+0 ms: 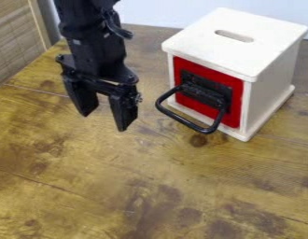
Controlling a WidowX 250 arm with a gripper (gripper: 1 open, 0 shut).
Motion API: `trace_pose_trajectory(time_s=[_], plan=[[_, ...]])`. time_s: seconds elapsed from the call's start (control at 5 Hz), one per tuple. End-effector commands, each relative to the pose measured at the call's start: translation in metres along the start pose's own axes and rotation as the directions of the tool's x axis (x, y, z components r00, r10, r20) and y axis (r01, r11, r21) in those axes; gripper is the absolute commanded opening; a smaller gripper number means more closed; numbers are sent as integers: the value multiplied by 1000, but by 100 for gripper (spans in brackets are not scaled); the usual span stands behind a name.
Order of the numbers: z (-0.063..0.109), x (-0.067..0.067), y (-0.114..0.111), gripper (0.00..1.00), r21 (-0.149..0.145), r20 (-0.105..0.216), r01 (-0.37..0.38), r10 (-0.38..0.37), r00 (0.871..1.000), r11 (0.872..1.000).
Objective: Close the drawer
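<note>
The drawer (209, 91) has a red front panel with a black inset, set in a cream wooden cube (238, 65) at the right of the table. The panel sits flush with the cube's face. Its large black loop handle (184, 112) hangs out toward the left front. My black gripper (103, 108) hangs to the left of the handle, apart from it, a short gap between the right finger (125, 112) and the loop. The jaws stand open and hold nothing.
The worn wooden table (144, 187) stretches to the front and left. A slatted wooden panel (13, 42) stands at the far left edge. The cube's top has a slot (235, 36).
</note>
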State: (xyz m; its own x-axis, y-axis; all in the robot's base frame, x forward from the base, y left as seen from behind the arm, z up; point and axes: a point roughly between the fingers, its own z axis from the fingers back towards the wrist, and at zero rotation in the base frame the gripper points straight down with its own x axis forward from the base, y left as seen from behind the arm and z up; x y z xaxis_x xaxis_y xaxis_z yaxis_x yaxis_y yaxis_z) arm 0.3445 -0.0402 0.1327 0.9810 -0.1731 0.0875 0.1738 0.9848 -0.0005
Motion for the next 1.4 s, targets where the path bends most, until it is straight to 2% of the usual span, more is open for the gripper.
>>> trace_pose_trajectory(time_s=[0.0,0.2,0.4,0.6,1.0,1.2], plan=[[24,11,-8,100,8,80,36,-36,996,999],[26,14,-15,100,7,87,57,-57,995,998],[24,18,-13,100,7,81,21,-21,996,1000],[24,16,-4,100,10,82,-19,18,996,1000],[21,16,16,100,5,79,2,-2,997,1000],[20,17,15,100,7,71,-19,18,997,1000]])
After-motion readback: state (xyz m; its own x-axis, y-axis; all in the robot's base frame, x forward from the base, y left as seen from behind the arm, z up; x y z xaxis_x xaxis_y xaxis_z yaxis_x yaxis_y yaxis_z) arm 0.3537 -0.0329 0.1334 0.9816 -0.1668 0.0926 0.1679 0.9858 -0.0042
